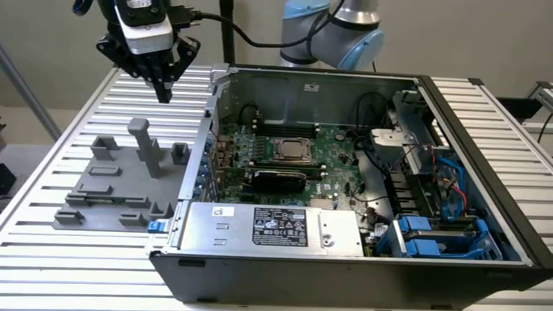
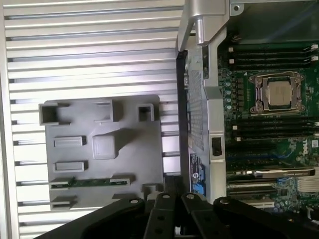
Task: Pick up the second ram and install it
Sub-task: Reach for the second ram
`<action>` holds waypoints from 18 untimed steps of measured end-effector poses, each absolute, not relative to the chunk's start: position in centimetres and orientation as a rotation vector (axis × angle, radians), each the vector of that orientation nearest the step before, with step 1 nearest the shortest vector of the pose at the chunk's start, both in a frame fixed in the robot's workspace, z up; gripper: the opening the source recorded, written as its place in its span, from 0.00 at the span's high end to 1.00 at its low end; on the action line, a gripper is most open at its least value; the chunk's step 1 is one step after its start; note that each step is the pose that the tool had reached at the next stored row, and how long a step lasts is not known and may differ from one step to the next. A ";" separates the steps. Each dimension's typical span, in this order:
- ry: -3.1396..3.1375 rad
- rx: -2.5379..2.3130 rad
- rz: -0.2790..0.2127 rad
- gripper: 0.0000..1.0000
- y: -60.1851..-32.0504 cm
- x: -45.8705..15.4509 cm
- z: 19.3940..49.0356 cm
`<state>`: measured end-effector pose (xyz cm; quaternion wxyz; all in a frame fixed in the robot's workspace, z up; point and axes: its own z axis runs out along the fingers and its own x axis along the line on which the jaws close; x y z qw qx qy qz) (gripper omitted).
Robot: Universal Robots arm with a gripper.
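The second ram [image 2: 92, 181] shows as a thin green strip lying on edge in a slot of the grey holder block [image 2: 102, 149], which rests on the slatted table. My gripper [image 1: 163, 91] hangs high above the holder block [image 1: 112, 188], fingers pointing down and pressed together with nothing between them. Its dark linkage and fingers [image 2: 174, 204] sit above the block's edge nearest the computer. The open computer case [image 1: 346, 175] lies to the exterior view's right, with the green motherboard [image 1: 285, 152] and its long black memory slots [image 2: 271, 52] exposed.
A tall grey post [image 1: 145, 146] rises from the holder block. The case's metal side wall [image 1: 210, 123] stands between the block and the motherboard. A processor socket [image 2: 279, 92], a black card [image 1: 276, 176], the power supply box [image 1: 268, 227] and blue drive caddies [image 1: 432, 236] fill the case.
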<state>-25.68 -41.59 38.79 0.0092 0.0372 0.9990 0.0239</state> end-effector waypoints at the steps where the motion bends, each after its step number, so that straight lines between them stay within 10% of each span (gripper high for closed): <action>1: 3.120 0.116 0.075 0.89 -41.7 -26.1 38.7; 18: 3.120 0.116 0.075 0.89 -44.2 -33.8 37.5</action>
